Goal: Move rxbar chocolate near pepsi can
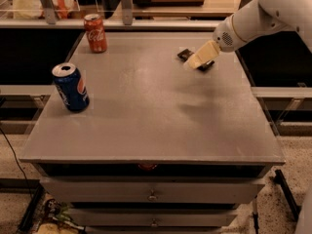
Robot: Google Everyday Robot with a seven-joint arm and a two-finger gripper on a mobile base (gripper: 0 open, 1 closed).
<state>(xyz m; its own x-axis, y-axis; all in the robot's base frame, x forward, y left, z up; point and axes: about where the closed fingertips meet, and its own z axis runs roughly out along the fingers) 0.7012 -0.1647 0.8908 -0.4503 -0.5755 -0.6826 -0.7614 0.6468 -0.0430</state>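
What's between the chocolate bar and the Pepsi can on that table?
Nothing visible. The gripper is over the chocolate bar at the far right; the Pepsi can stands near left. The Coke can sits far left, off that line.

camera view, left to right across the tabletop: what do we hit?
pepsi can → Coca-Cola can → tool, at the back right of the table. The tool overlaps the rxbar chocolate, so those two share one place in the order.

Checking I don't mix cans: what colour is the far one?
The far can is red, in the camera view; the claw hangs over the rxbar chocolate.
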